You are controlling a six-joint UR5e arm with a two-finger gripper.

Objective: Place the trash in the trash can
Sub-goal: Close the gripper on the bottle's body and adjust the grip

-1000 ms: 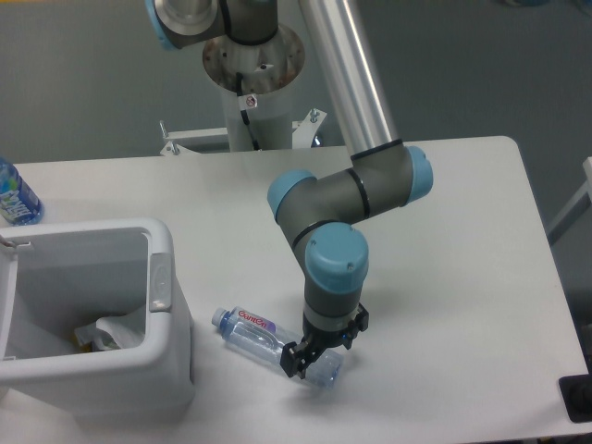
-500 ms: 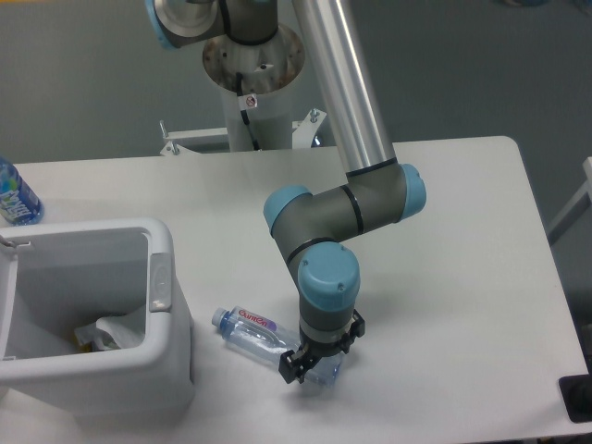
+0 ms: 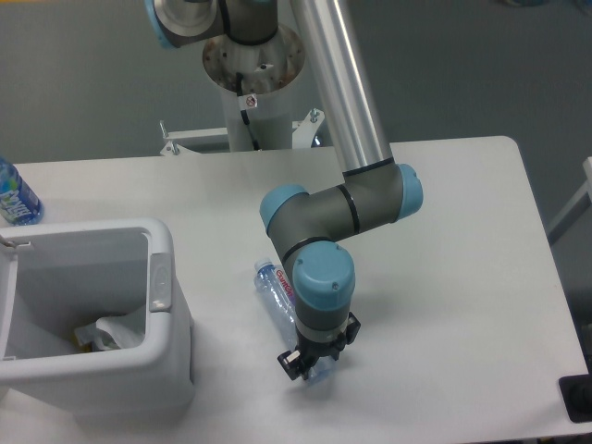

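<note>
The clear plastic bottle (image 3: pixel 278 296) with a blue cap and red-lettered label lies slanted on the table, cap toward the back, base under the wrist. My gripper (image 3: pixel 309 364) points down at the base end, and its fingers (image 3: pixel 289 361) are shut on the bottle there. Much of the bottle's lower half is hidden behind the wrist. The white trash can (image 3: pixel 166 324) stands at the front left, about a hand's width left of the bottle. A crumpled whitish wrapper (image 3: pixel 109 332) lies at the bottom of the can.
A second bottle with a blue label (image 3: pixel 15 194) stands at the far left table edge behind the can. The robot's base column (image 3: pixel 252 102) rises at the back middle. A dark object (image 3: pixel 577 400) sits at the front right corner.
The bottle has swung around its base: its cap moved up and right, from pointing left to pointing toward the back. The gripper shifted slightly left and down, staying at the base end.
</note>
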